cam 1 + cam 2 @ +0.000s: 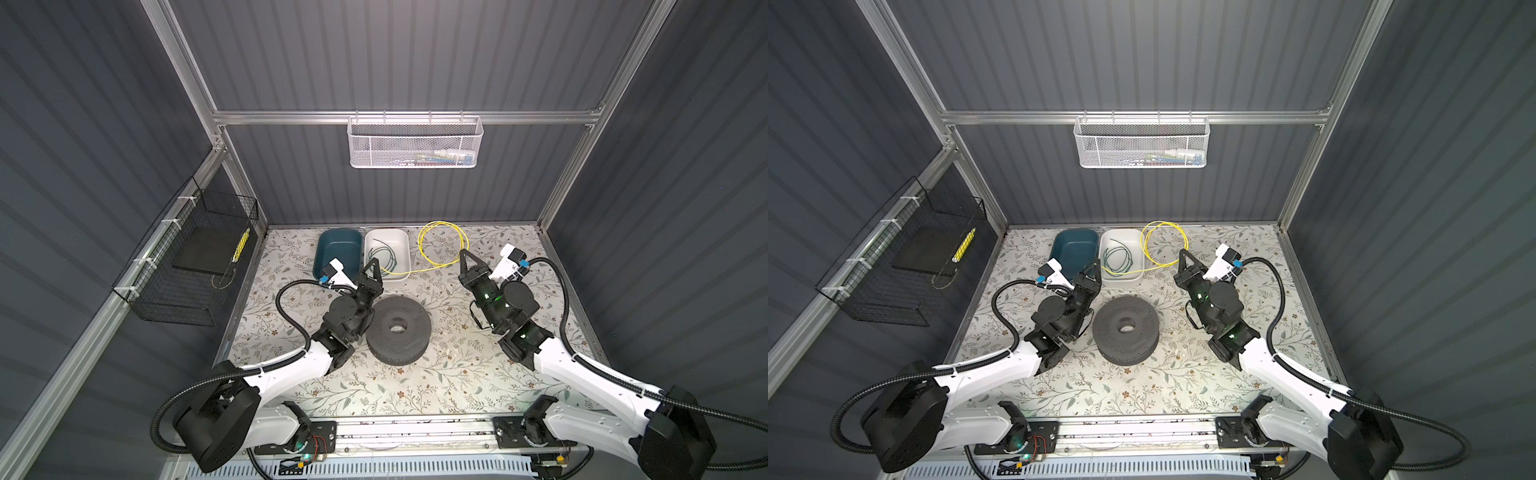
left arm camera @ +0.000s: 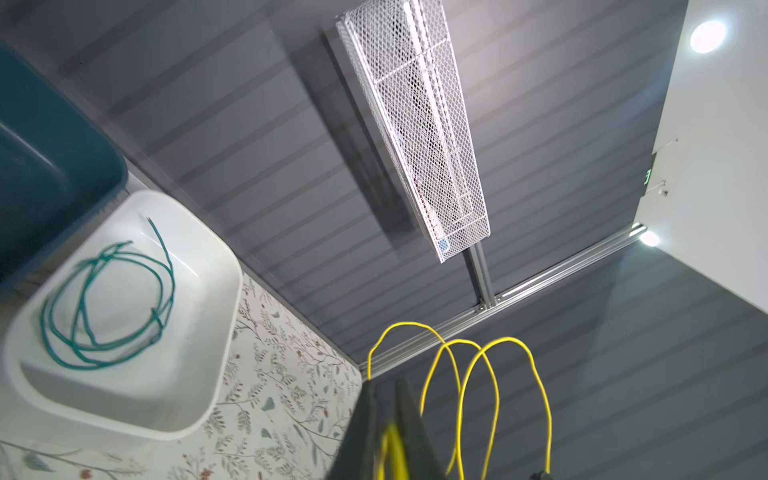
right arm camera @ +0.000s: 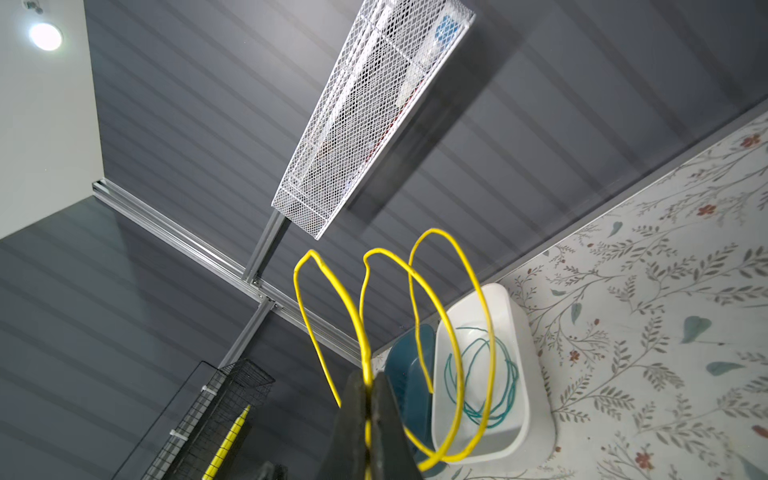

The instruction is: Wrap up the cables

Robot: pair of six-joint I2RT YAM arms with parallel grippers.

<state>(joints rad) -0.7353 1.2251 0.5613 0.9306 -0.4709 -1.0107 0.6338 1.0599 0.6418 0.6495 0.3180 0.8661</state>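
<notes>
Note the bright yellow cable (image 3: 432, 231) and the dark green cable (image 2: 170, 270); your bins are plain white (image 2: 137, 415) and teal (image 2: 50, 166). The table covering (image 1: 415, 386) is cream with grey-green leaf sprigs and small rust flowers; the perforated spool (image 1: 411, 332) is dark grey.

**Both arms stretched toward the back wall, grippers tilted upward**

The left arm bends at the elbow and angles inward. The left gripper (image 1: 373, 262) points toward the back with its fingers slightly parted. The right arm mirrors it from the opposite side. The right gripper (image 1: 464, 253) leans inward, its fingers pressed together on the yellow cable (image 3: 434, 231). The two grippers are well apart.
</notes>
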